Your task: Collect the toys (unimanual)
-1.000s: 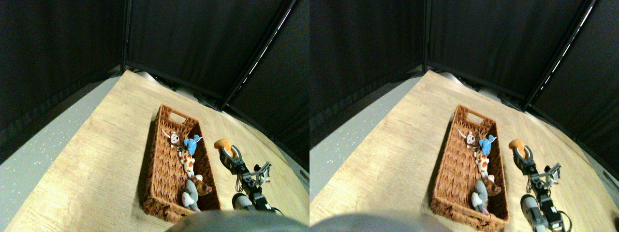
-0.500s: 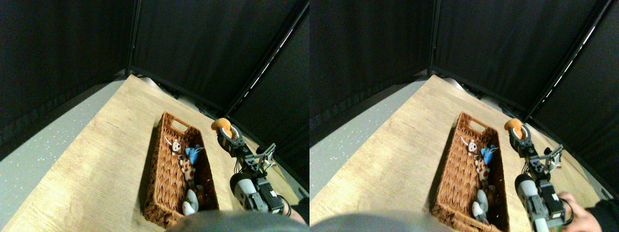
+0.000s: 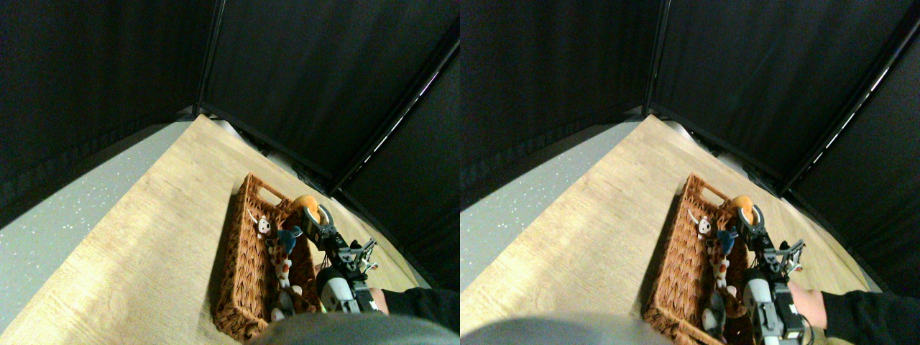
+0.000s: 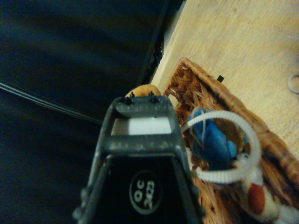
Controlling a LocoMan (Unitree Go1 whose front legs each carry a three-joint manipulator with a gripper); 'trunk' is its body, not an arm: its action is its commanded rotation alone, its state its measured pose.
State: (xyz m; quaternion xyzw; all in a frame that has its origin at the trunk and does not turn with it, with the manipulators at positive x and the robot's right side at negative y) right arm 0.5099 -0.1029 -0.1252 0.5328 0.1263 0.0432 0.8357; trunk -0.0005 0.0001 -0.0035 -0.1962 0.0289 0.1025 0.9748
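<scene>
My right gripper (image 3: 311, 210) is shut on an orange-brown plush toy (image 3: 303, 203) and holds it over the far right part of the long wicker basket (image 3: 241, 237). Inside the basket lie a white toy (image 3: 263, 226), a blue toy (image 3: 288, 238), a white-and-orange spotted toy (image 3: 281, 269) and a grey toy (image 3: 279, 309). In the wrist view the orange-brown toy (image 4: 140, 89) peeks out beyond the dark jaw frame. The blue toy (image 4: 212, 145) with its white string loop (image 4: 243, 128) lies beside it in the basket (image 4: 196, 81).
A person's hand (image 3: 379, 299) and dark sleeve (image 3: 425, 298) sit at the lower right, close behind my manipulator. The basket rests on a wooden tabletop (image 3: 158, 237). Black curtains (image 3: 302, 79) close off the far and right sides, with grey floor (image 3: 65, 223) at the left.
My gripper has lifted the orange-brown toy and carried it left, from beside the basket to over its far right part. The camera has shifted. A person's hand has come in at the lower right.
</scene>
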